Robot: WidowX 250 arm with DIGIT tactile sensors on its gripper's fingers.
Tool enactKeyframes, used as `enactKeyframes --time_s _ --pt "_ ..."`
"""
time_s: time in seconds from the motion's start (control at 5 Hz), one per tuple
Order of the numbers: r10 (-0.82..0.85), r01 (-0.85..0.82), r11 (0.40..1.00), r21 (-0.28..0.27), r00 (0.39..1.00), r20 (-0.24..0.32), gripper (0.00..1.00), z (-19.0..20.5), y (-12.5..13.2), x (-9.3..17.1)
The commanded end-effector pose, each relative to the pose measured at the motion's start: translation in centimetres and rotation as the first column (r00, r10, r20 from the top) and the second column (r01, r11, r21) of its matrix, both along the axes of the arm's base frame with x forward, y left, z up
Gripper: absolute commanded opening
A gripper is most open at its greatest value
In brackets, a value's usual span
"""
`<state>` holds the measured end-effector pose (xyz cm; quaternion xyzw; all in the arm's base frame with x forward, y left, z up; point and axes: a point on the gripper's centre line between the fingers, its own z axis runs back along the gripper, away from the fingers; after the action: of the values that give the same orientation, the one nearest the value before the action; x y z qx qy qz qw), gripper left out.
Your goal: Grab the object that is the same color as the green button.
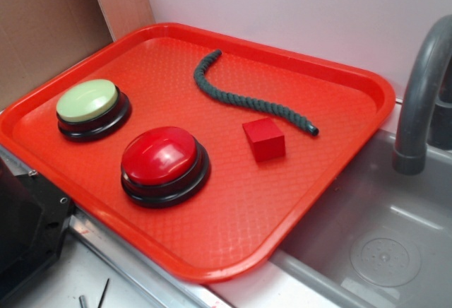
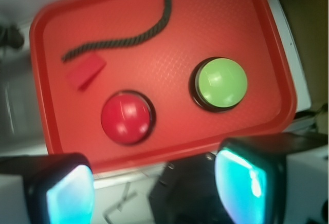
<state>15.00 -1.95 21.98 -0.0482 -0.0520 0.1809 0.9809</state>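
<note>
gripper high over the tray, rope not yet reached

fingers (image 2: 69,190) fill the bottom edge of the wrist view, one pad at lower left and one at lower right, set wide apart with nothing between them, so the gripper (image 2: 154,190) is released and empty. it does not show in the exterior view.

beyond the pads lies the tray (image 2: 267,54), seen whole from above. the rope (image 2: 136,38) runs across the upper part of the wrist frame, from a left end just above the cube (image 2: 85,70) up to a curl at top centre. in the exterior view the rope (image 1: 247,96) sits in the upper middle of the tray (image 1: 233,251), winding from upper left down to the right, its lower end just beside the cube (image 1: 264,139) but apart from it. the green button (image 1: 88,103) stands at the left, the red button (image 1: 162,161) in front of centre; both are well clear of the rope.

step in hand, as i judge it: the start, with the target picked out by colour and the reach already under way. the next move calls for travelling forward over the buttons to the rope's middle stretch, away from the cube, turning the wrist so the pads straddle the strand crosswise, then descending almost to the tray floor, since the rope is thin and lies flat. closing near the right end risks catching the cube.
</note>
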Motion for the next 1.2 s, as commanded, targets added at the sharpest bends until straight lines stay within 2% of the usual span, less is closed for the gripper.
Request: enactKeyframes --time_s 0.0,0.2,0.4,0.6,0.8,1.0 --pt "0.467 -0.468 0.884 0.008 0.882 0.063 1.00 -4.4 0.6 5.3" --pt "0.668 -0.667 0.743 -0.045 0.736 0.113 1.00 -7.2 1.1 7.6" --pt "0.744 -0.754 0.657 0.010 0.650 0.157 1.00 -10.5 1.2 9.5" --pt "0.776 -0.791 0.609 0.058 0.610 0.162 1.00 -13.0 1.9 11.3" --pt "0.794 -0.816 0.571 0.094 0.577 0.192 1.00 -15.2 2.8 12.8" --pt "0.788 -0.815 0.568 0.116 0.579 0.210 1.00 -17.1 3.2 13.7"
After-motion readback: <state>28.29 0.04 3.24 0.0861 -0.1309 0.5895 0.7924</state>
